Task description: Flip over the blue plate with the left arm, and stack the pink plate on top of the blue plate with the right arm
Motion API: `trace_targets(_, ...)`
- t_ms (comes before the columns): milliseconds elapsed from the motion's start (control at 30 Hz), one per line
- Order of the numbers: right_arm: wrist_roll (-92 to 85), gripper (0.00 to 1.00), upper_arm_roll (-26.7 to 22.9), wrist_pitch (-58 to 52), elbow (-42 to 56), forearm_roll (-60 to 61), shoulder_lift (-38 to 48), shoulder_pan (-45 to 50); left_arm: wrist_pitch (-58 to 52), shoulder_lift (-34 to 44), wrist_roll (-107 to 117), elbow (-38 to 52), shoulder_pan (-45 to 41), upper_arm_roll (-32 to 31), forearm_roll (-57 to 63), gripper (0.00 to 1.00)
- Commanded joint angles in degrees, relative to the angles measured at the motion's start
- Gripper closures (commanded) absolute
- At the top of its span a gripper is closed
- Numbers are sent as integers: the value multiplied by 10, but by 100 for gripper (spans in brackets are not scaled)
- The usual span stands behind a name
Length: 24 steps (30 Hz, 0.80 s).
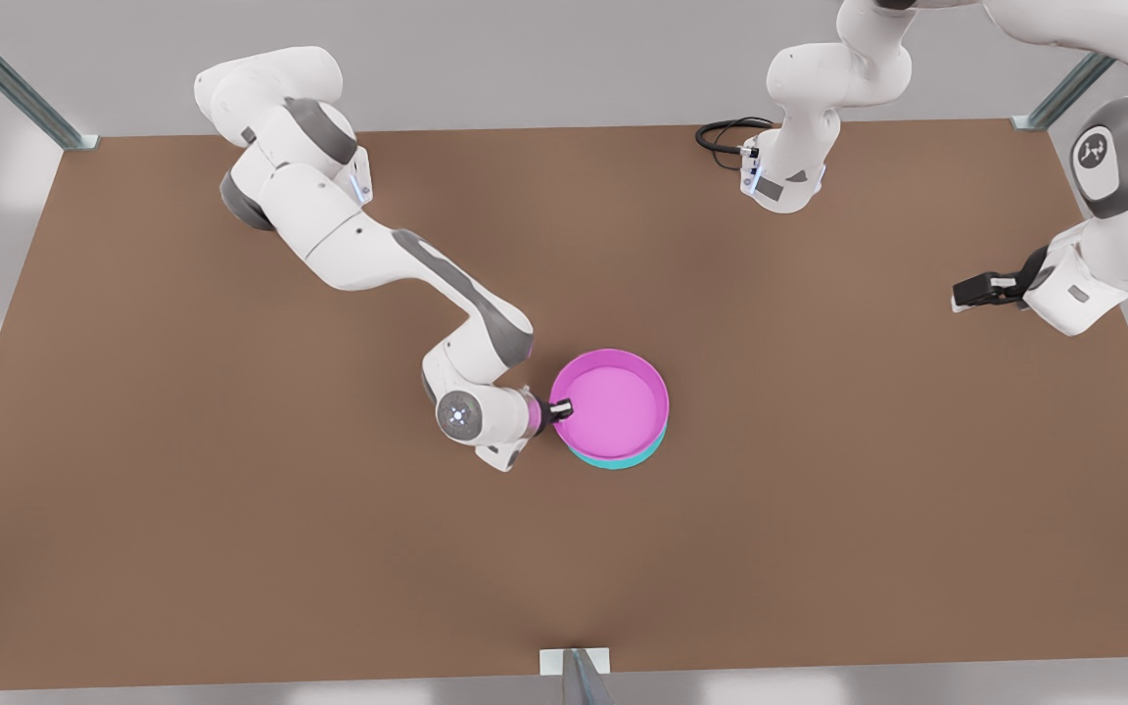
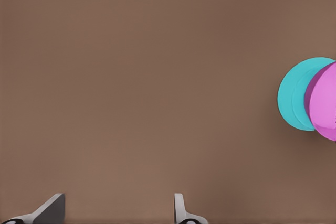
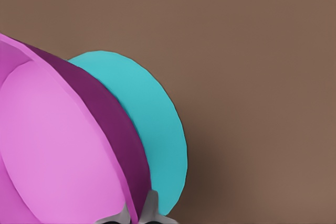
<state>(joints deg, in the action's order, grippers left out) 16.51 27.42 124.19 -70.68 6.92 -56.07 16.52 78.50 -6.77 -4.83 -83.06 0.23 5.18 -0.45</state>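
Front view: the pink plate (image 1: 615, 403) sits open side up near the centre of the brown bench (image 1: 182, 548), directly above the blue plate (image 1: 623, 460), of which a turquoise crescent shows along the lower edge. The right gripper (image 1: 558, 411), on the arm reaching in from the upper left of the frame, meets the pink plate's left rim; in the right wrist view its fingers (image 3: 150, 209) are nearly closed, pinching that rim, one on each side of the wall. The left gripper (image 1: 977, 290) hangs at the right edge of the frame, well apart from both plates; in the left wrist view its fingers (image 2: 180, 208) are spread wide and hold nothing.
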Motion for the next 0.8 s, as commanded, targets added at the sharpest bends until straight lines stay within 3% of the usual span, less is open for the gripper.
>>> trace_targets(0,3,79,0,-1,-1,-5,-2,0,-1,0,0,0,-1,0,0,0)
trace_targets(133,-4,79,0,-1,0,-6,-6,0,-2,0,0,0,-1,1,-1,0)
trace_targets(200,-5,21,1,1,0,-6,-7,1,-3,0,0,0,-1,1,-1,0)
trace_targets(233,-3,0,1,1,1,-7,-7,6,-3,0,0,0,-1,0,0,0)
trace_targets(433,13,0,-3,-9,7,-8,2,11,-6,0,1,0,-1,1,-1,0)
trace_targets(500,43,0,3,-97,8,-6,57,5,-6,0,1,0,-1,1,-1,0)
trace_targets(567,38,0,-2,-302,63,-40,169,-30,-6,0,1,0,-1,1,-1,0)
trace_targets(600,22,0,1,-381,69,-130,227,-58,-6,0,1,0,-1,1,-1,0)
trace_targets(633,9,0,-4,-412,90,-147,247,-100,-6,0,1,0,-1,1,-1,0)
trace_targets(700,-89,0,-29,-416,48,-163,334,-205,-7,0,1,0,-1,1,-1,0)
trace_targets(767,-112,0,-32,-324,-138,-136,480,-263,-8,0,1,0,-1,1,-1,0)
